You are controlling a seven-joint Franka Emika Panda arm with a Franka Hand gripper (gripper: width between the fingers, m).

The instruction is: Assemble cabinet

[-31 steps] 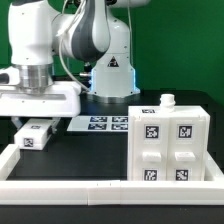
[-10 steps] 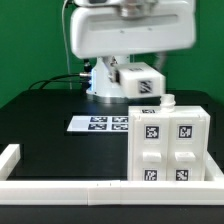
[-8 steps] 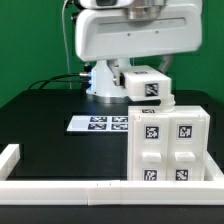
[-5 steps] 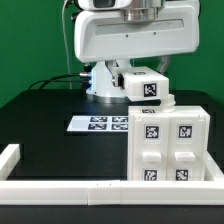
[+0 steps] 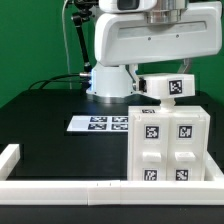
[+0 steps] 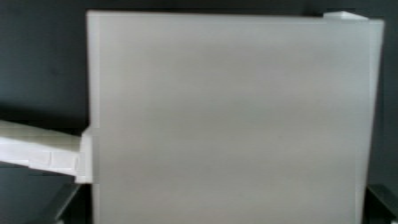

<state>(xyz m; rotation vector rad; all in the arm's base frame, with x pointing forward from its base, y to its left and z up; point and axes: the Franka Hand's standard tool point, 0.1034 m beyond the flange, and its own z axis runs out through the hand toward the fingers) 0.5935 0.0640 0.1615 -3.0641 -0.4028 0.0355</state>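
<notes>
My claw [image 5: 160, 80], fingers hidden, evidently gripped a small tagged panel [image 5: 168, 87] just above the cabinet body [image 5: 170, 140]. Next, I judged, came aligning and lowering it onto the top.

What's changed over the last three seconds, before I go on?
The small block left the table at the exterior view's left: the arm lifted it and carried it to the exterior view's right, so it now hangs over the top of the cabinet body, still held. The cabinet body and the marker board stayed put.
</notes>
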